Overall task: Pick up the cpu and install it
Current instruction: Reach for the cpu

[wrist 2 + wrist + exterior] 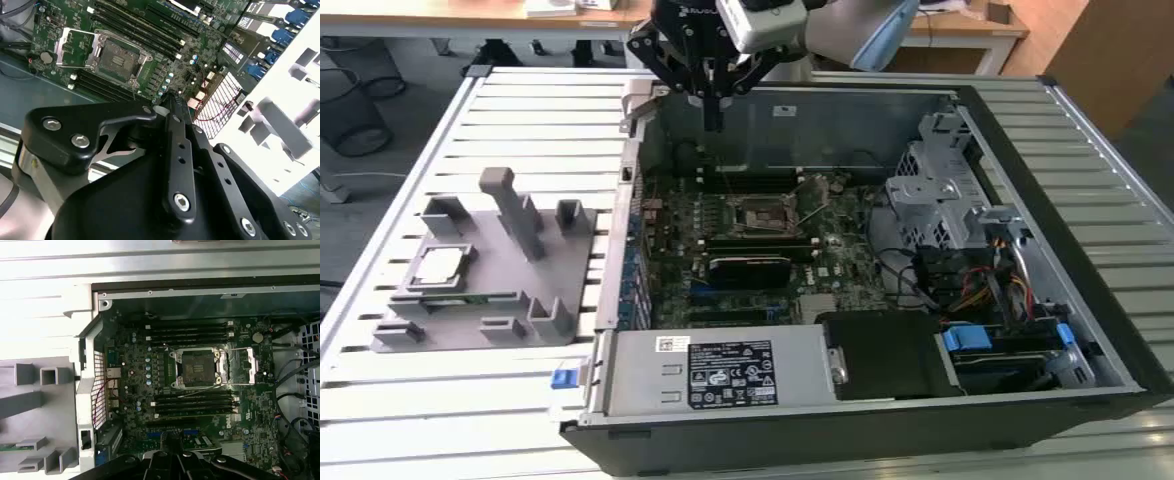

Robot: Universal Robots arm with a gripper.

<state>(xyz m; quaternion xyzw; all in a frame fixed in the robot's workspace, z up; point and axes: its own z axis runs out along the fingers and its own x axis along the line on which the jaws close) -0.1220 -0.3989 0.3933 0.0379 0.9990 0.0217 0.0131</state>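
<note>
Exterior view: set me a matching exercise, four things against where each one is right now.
Things: 1 cpu; 2 gripper; 3 socket; 4 labelled metal box.
Places: A open and empty, mid green board; B on the grey holder beside the case; C above the case's far wall; D inside the case, near edge.
Pairs: 1-B, 2-C, 3-A, 4-D.

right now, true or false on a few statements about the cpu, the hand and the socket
1. The cpu lies on the grey holder outside the computer case. True.
2. The hand grips the cpu. False: it is shut on nothing, over the case.
3. The socket stands open and empty. True.
4. The cpu sits to the exterior view's right of the case. False: it sits to the left.
</note>
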